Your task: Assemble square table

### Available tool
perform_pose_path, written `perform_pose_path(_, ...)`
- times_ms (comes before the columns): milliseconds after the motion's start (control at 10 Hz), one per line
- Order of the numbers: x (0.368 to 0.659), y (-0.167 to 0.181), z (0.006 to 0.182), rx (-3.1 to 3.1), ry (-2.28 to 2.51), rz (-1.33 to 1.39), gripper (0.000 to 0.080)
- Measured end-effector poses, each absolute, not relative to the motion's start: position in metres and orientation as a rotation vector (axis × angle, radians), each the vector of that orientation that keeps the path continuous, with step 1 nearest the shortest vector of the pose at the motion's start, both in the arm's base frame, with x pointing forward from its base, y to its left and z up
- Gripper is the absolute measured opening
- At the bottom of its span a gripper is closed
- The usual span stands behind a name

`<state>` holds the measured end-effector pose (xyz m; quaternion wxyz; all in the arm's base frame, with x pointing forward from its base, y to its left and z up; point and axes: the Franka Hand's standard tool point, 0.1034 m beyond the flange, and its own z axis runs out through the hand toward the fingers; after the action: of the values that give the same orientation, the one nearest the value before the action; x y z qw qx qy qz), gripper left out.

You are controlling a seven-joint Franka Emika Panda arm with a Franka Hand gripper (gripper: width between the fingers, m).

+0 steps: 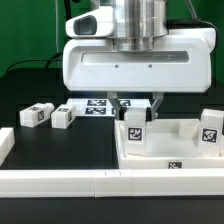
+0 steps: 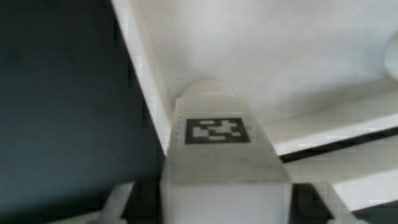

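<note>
While the square panel is lying flat on the dark table toward the exterior view's right, one leg post is standing upright at its corner on the exterior view's left, with its tag facing that camera. Whether the post is sitting fully in the corner socket, I cannot tell. The gripper is hanging straight above this post, and its fingers are clamping the post's upper part from both sides. The wrist view is showing the same tagged post running up between them, with the panel's white surface on one side and the dark table on the other. A second leg post is standing at the panel's end on the exterior view's right. One loose leg post and another loose post are lying on the table at the exterior view's left, near each other but apart. The marker board is lying just beyond them, beside the gripper. A long border rail is running along the front of the table
</note>
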<state>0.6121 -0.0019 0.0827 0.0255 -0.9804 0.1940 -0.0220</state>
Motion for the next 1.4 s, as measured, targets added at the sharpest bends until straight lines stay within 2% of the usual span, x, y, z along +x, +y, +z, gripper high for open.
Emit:
perform_pose_path(500,0.6113,0.0016,0.0812,-2.673,1.516,-0.033,0.0285)
perform_pose_path(700,0.6122,0.0019,0.0811,-2.555,1.712,-0.026,0.0285)
perform_pose_path(800,0.6122,0.0023,0.0811,-2.527,1.749,-0.024,0.0337)
perform_pose_path(900,0.6122,0.0028,0.0811,-2.539,1.732,-0.024,0.0337)
perform_pose_path(1100,0.6118,0.0033,0.0808,-2.653,1.562,-0.032,0.0605)
perform_pose_path(1400,0.6112,0.0059,0.0809,-2.785,1.317,-0.030,0.0648)
